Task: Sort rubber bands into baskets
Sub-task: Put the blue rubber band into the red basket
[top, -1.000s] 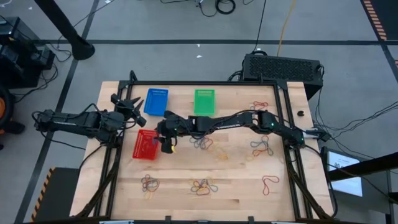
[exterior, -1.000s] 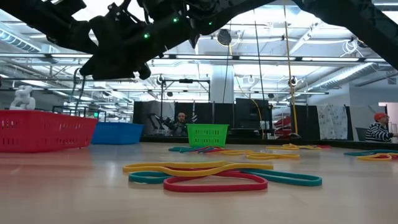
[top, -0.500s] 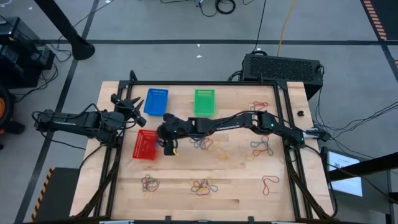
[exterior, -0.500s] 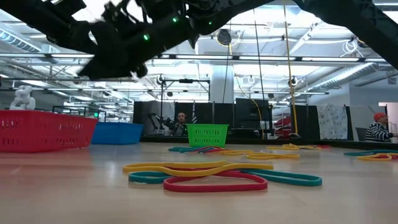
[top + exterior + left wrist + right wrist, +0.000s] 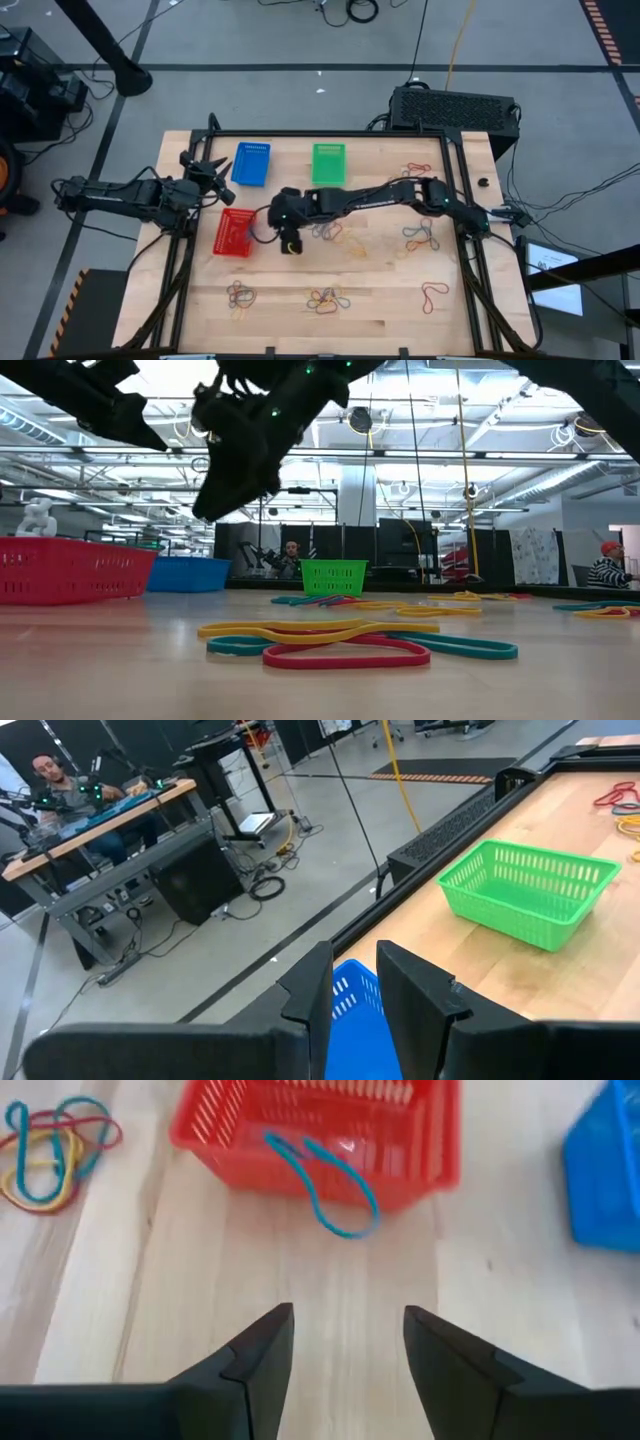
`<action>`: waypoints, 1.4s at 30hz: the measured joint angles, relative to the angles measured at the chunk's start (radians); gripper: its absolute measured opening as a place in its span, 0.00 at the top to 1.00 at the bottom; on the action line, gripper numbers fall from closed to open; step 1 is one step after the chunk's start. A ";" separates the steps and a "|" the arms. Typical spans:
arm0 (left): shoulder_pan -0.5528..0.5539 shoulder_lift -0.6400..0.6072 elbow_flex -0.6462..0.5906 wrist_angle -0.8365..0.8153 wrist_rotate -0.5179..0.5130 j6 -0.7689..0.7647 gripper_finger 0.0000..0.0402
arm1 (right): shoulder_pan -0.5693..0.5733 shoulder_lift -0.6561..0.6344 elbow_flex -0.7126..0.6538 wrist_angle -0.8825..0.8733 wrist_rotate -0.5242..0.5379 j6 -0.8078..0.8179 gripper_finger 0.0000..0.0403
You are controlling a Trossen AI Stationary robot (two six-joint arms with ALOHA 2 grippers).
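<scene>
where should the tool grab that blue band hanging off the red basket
Grip the blue band at its loose end loop hanging in the air just outside the red basket, coming straight down from above. That part sticks out clear of the mesh wall, while the rest drapes over the rim. The right tool is open, empty and facing it.

In the right wrist view the blue basket (image 5: 607,1175) is cut off by the picture's edge so only one corner shows, and the blue rubber band (image 5: 325,1183) hanging over the red basket (image 5: 318,1130) is smeared, so it is unclear how far it lies inside. In the left wrist view the left tool's own fingers (image 5: 310,995) cover most of the blue basket (image 5: 352,1020), leaving a sliver of its mesh. From the low view the right tool (image 5: 235,465) is a dark silhouette, and the red basket (image 5: 70,568) runs off the picture's edge.
</scene>
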 joint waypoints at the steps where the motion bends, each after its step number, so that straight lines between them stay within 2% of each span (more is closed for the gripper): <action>1: 0.000 0.000 0.000 0.000 0.000 0.000 0.78 | -0.001 0.001 0.001 -0.015 0.001 0.007 0.55; 3: 0.000 0.000 0.000 0.000 0.001 0.000 0.78 | 0.002 0.016 -0.003 -0.032 0.003 0.010 0.55; 12: 0.000 0.000 0.000 0.000 0.001 -0.001 0.78 | 0.003 0.145 -0.003 0.193 0.001 0.011 0.57; 15: 0.000 0.000 0.000 0.000 0.001 0.000 0.78 | 0.004 0.173 -0.003 0.267 0.024 0.011 0.67; 19: 0.000 0.000 0.000 -0.002 0.001 0.000 0.78 | 0.004 0.198 -0.003 0.300 0.076 0.011 0.91; 21: 0.000 0.000 0.000 -0.001 0.001 0.000 0.78 | 0.004 0.199 -0.003 0.309 0.077 0.009 0.97; 29: 0.000 0.000 0.000 -0.001 0.001 0.000 0.78 | 0.025 0.191 0.000 0.399 0.080 0.005 1.00; 35: 0.000 0.000 0.000 -0.001 0.001 0.001 0.78 | 0.046 0.190 0.041 0.397 0.082 -0.023 1.00; 42: 0.000 0.000 0.000 -0.001 0.001 0.001 0.78 | 0.059 0.187 0.095 0.373 0.139 -0.075 1.00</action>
